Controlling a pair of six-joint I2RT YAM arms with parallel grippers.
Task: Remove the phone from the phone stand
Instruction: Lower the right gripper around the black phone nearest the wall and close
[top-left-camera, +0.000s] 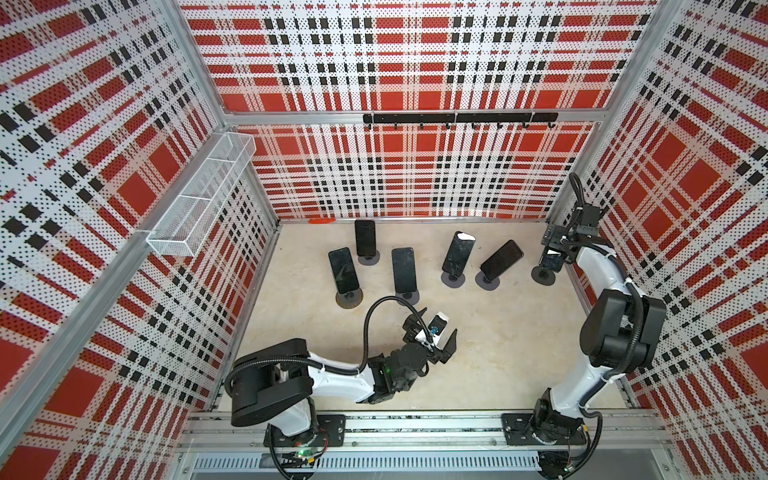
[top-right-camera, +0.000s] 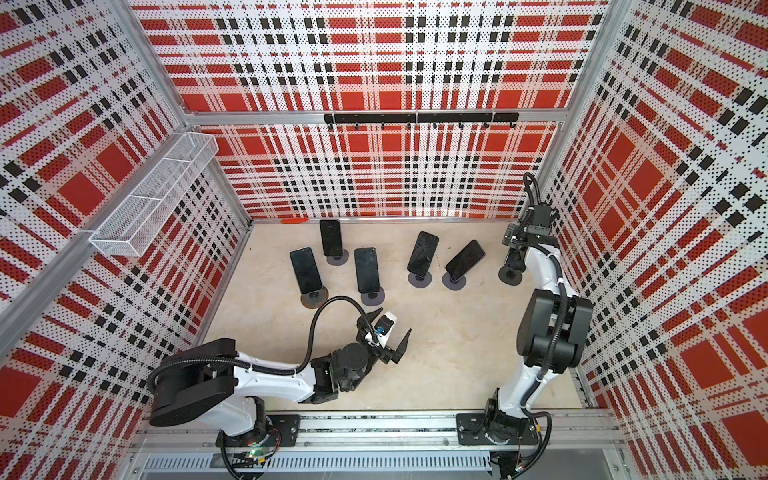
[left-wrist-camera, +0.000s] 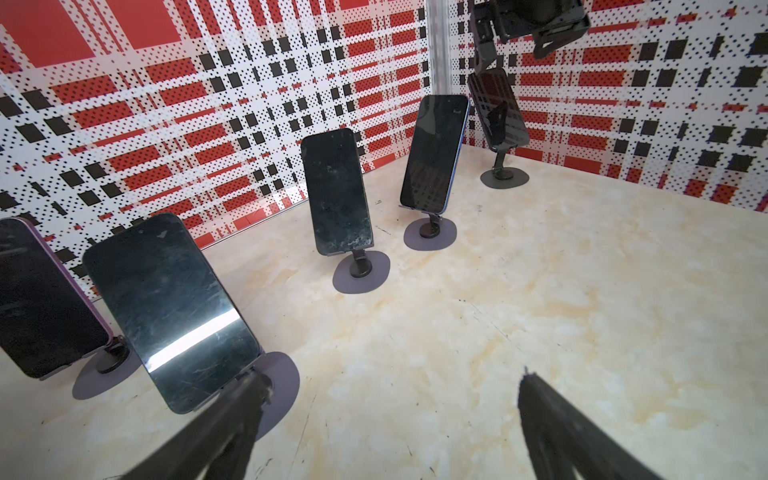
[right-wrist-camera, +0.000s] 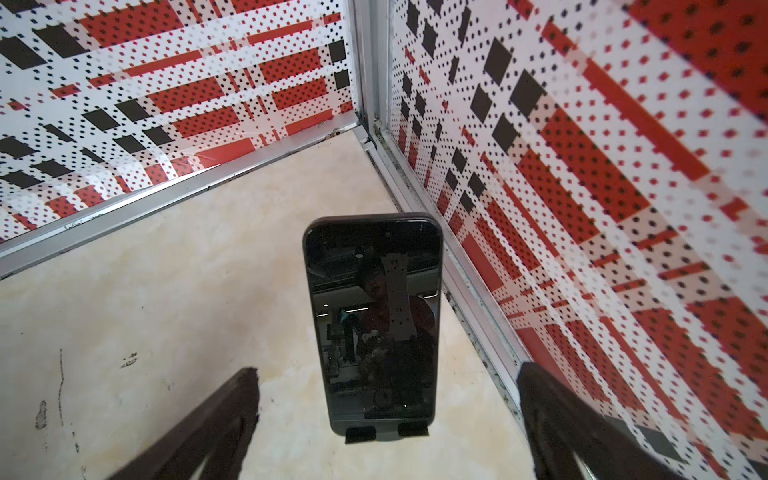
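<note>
- Hovering my right gripper (right-wrist-camera: 388, 372) above the phone (right-wrist-camera: 374, 320), I am holding its fingers spread wide and empty on either side, probably lining up to pinch the long edges.
- The phone is leaning back in its stand (right-wrist-camera: 386, 434) at the right edge of both top views, tight against the wall corner, so I am reaching in from above.
- My left gripper (left-wrist-camera: 390, 376) is waiting wide open and empty at lower centre, near five other phones (top-left-camera: 403, 270).
- Everything is sitting on a pale, scuffed floor (top-left-camera: 498, 332), and red plaid perforated walls (top-left-camera: 415, 166) are enclosing it.
</note>
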